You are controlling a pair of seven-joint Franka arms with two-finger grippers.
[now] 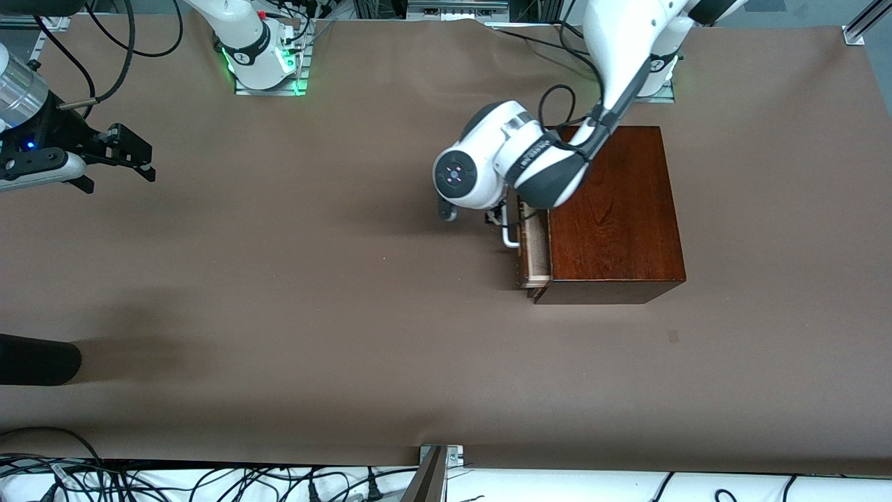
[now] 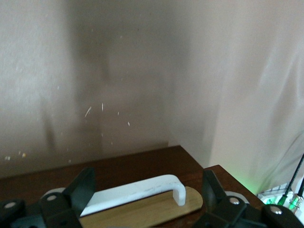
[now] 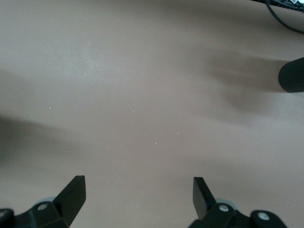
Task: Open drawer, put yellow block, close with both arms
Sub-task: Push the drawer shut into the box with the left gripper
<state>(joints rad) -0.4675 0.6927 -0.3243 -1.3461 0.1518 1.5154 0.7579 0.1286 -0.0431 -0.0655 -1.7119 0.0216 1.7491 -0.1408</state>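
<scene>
Drawer [image 1: 533, 247] stands slightly pulled out of the dark wooden box [image 1: 613, 209], toward the right arm's end of the counter [image 1: 348, 279]. Left pincer [image 2: 147, 190] sits at the drawer's white handle [image 2: 137, 190], fingers [image 2: 83, 187] spread wide on either side of it, not clamped. Right pincer [image 1: 129, 150] waits well apart from the box, over bare counter, fingers spread, holding nothing.

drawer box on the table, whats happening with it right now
The left gripper is at the white handle of the drawer, fingers open on either side of the bar. The drawer stands slightly out of the dark wooden box, showing a strip of pale wood. The right gripper waits open over bare table at the right arm's end. No yellow block shows in any view, and a dark object lies at the table's edge.
</scene>
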